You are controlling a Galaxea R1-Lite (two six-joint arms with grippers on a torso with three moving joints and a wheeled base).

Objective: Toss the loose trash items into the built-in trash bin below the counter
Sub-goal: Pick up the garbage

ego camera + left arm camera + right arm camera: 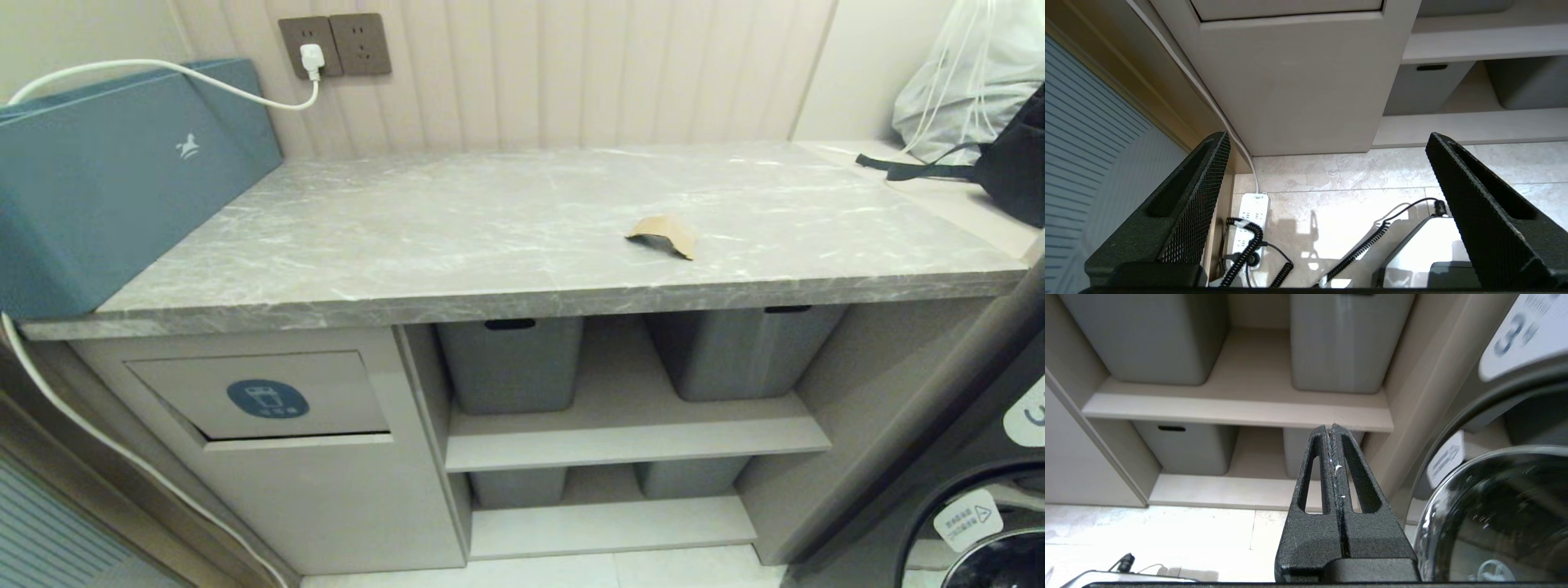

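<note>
One tan cardboard scrap lies arched on the marble tabletop, right of centre and near the front edge; no second scrap is in view. The trash-bin flap, marked by its round blue sticker, sits under the tabletop's left end with its lower edge slightly ajar. The left gripper hangs low before the cabinet front, jaws spread wide and empty; the right gripper points at the lower shelves, jaws pressed together on what looks like a thin clear sliver. The scrap is probably best pinched across its raised arch, since its edges lie flat on the stone, then carried left and pushed in through the flap.
</note>
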